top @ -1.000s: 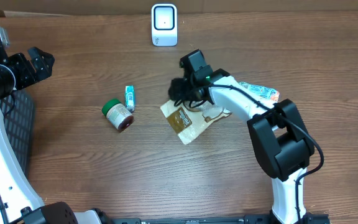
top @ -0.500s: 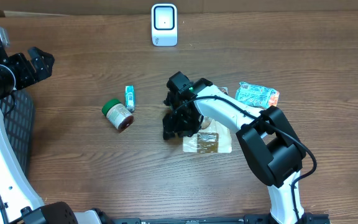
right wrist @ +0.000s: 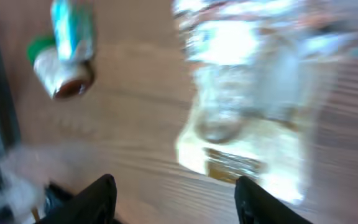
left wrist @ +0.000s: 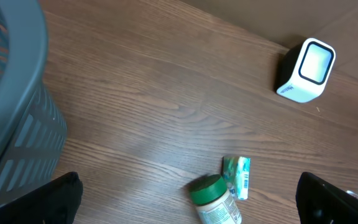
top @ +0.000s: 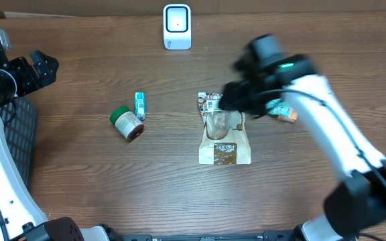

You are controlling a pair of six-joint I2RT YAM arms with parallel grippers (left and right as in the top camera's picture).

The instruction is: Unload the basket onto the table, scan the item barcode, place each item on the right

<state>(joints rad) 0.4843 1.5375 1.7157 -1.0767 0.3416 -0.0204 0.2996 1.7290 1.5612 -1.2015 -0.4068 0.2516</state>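
The pouch (top: 224,137) lies flat on the table (top: 99,187), well apart from the scanner (top: 177,27), on the robot's side of it and a little to its right. The clear, crinkled end points toward the scanner and the brown label band away from it. A barcode shows on the upturned face, but it probably needs lifting before the scanner's window can read it.

The right tool (right wrist: 182,202) hangs over the pouch's scanner-side end. Both views of it are smeared, but its fingers look spread, pinching nothing. That would suit a grasp on the sealed top edge.

Left of the pouch, and likewise nearer the robot than the scanner, a green-lidded jar (top: 126,123) lies on its side with a small teal packet (top: 140,105) just beside it.

Far left of the scanner, the left tool (top: 40,69) is spread wide and empty above a grey basket (top: 20,127), clear of the working arm.
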